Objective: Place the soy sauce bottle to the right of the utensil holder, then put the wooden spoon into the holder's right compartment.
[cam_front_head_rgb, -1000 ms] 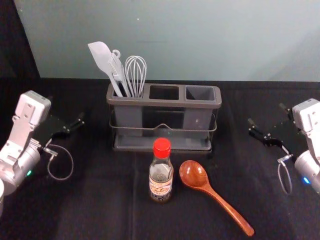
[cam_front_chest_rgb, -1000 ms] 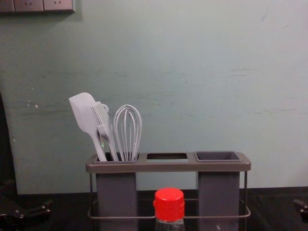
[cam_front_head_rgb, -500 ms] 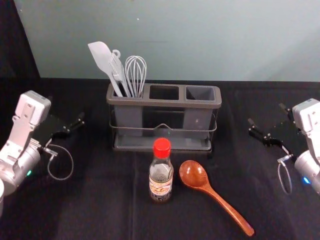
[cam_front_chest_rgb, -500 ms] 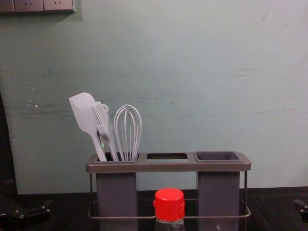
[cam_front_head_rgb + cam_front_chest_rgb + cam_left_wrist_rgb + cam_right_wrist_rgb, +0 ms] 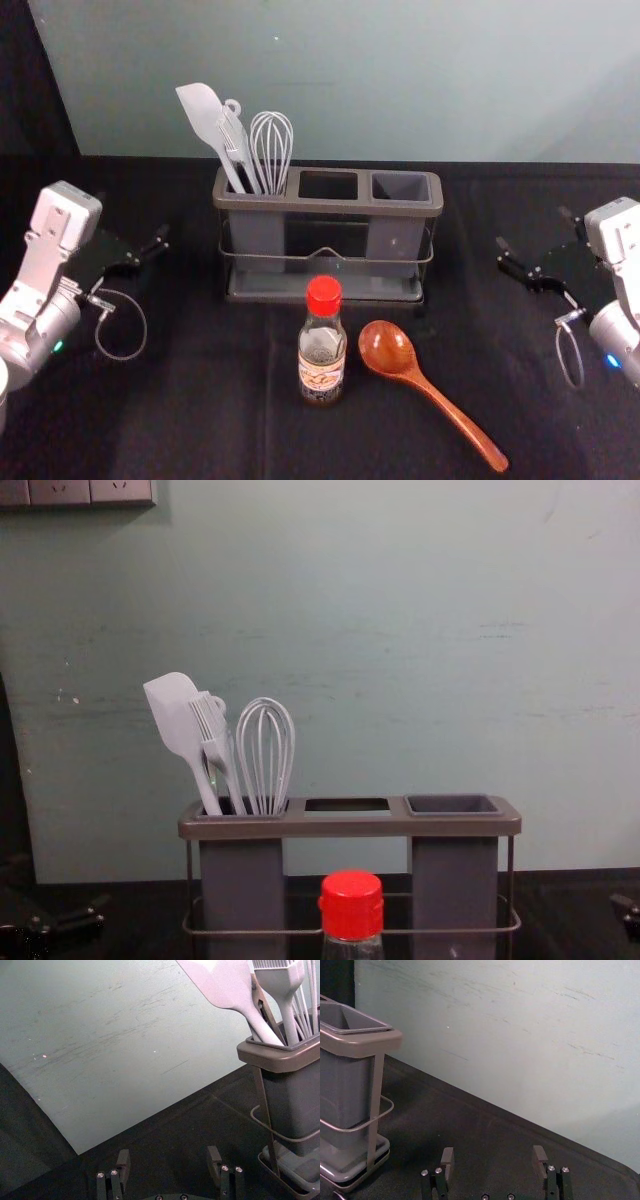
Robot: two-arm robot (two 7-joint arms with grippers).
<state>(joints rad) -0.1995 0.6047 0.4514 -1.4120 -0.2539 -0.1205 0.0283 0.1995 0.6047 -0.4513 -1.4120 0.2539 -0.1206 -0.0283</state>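
Tabletop (image 5: 200,410): unmoved since earlier
Left gripper (image 5: 132,217): wide, left of utensil holder (image 5: 330,204)
Right gripper (image 5: 533,228): wide, right of it
Soy sauce bottle (image 5: 322,345): upright before holder
Wooden spoon (image 5: 430,388): just right of bottle

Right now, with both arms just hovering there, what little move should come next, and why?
Probably the right gripper should ease toward the soy sauce bottle: its fingers are open and empty, and the bottle stands in front of the utensil holder, not yet to its right.
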